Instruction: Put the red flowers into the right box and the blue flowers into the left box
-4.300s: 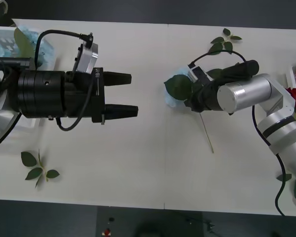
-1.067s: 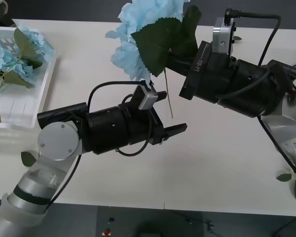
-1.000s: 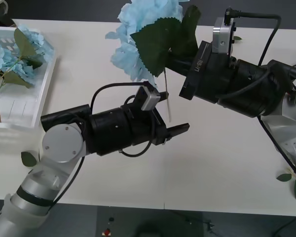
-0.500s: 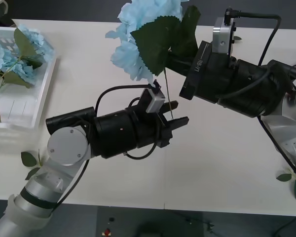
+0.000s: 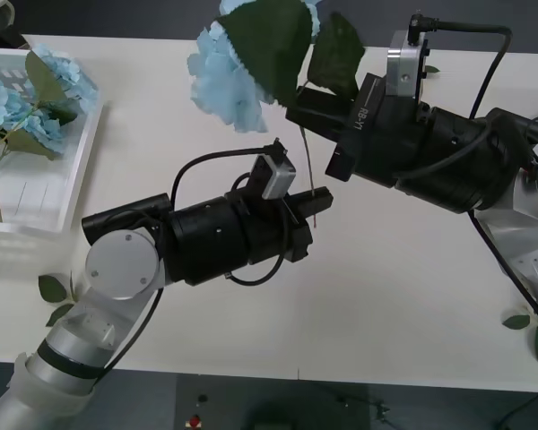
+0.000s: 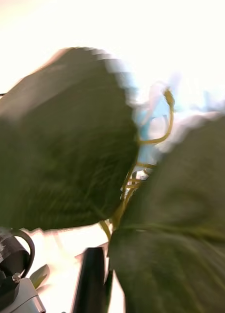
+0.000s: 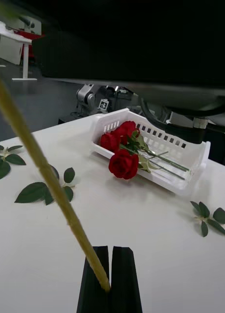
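We see the blue flower [image 5: 224,76] held high at upper centre, light and floppy, best taken by its stiff thin stem [image 5: 307,166]. Our right claw [image 5: 296,103] is letting go of it below the leaves; our left claw [image 5: 316,204] is closed on the stem's lower end, mid-frame above the surface [image 5: 403,296].

Front view: even overhead light, tabletop [image 5: 403,269] bright, soft shadows under both arms, sharp overall. Right wrist view: badly blown out up top, heavy blur; big leaf [image 6: 63,142] out of focus, smeared. Left wrist view: dim room behind, tabletop well lit, stem [image 7: 44,181] close up and soft, roses [image 7: 123,155] crisp.
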Controlling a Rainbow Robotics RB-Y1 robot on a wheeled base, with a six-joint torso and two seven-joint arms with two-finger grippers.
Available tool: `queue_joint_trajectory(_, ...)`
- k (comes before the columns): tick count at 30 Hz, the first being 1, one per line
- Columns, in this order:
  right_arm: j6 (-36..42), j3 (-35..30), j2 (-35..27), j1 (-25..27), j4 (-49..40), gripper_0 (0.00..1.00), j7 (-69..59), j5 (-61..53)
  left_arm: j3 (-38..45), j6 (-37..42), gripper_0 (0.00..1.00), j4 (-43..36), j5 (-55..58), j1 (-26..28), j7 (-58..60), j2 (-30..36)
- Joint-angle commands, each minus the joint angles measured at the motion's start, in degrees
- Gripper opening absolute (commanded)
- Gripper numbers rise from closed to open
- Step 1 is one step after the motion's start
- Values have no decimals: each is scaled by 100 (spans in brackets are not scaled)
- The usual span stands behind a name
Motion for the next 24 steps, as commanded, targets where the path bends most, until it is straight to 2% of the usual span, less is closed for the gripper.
queue_joint_trajectory(1,-2,-63,95,-105,-231,100,87,-29,38,-140,0,-119,205,-44,-142,113)
queue_joint_trajectory(8,-2,-63,95,-105,-231,100,-28,-47,389,-113,0,-119,1374,-35,-142,711)
queue_joint_trajectory(12,-11,-71,95,-105,-231,100,-72,-38,961,396,0,-128,1919,-35,-102,1150)
queue_joint_trajectory(17,-82,-80,16,-105,-231,100,-133,-29,1822,1073,0,-119,2077,-35,813,1502)
queue_joint_trajectory(24,-152,-238,-415,-105,-231,100,-335,-56,3316,1961,0,-128,2094,123,2773,2214)
